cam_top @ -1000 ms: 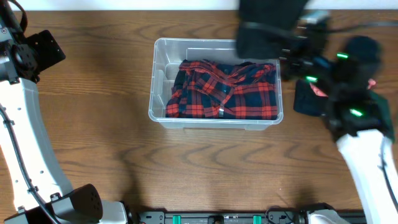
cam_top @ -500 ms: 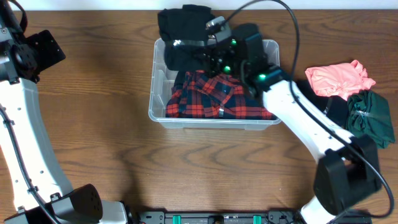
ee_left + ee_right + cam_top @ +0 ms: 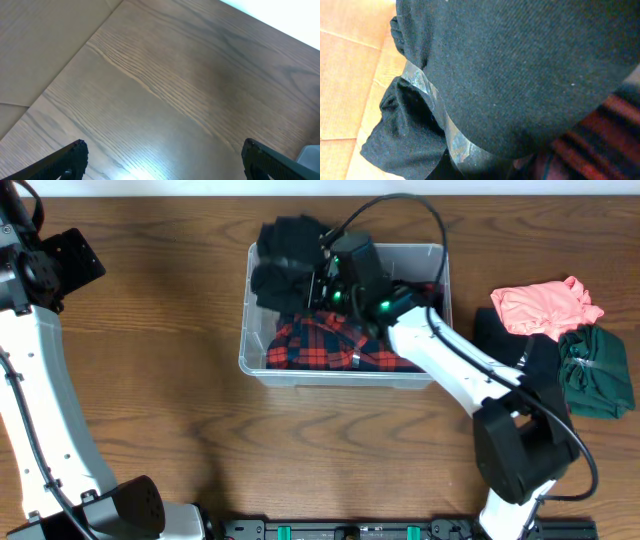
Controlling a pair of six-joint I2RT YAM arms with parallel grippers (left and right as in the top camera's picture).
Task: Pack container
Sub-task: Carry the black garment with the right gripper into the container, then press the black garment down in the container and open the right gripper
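Container [image 3: 244,362], upper centre: black garment [image 3: 283,260] overhangs its upper-left rim, pinched by right claw [image 3: 318,280]; left claw [image 3: 162,160] spread over open desk [image 3: 175,90].

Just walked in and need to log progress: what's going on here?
The right claw holds a black garment over the far left corner of the container, which already has a plaid shirt in it. A pink garment and a green garment lie outside on the table, at the right. The left claw hangs open, idle.
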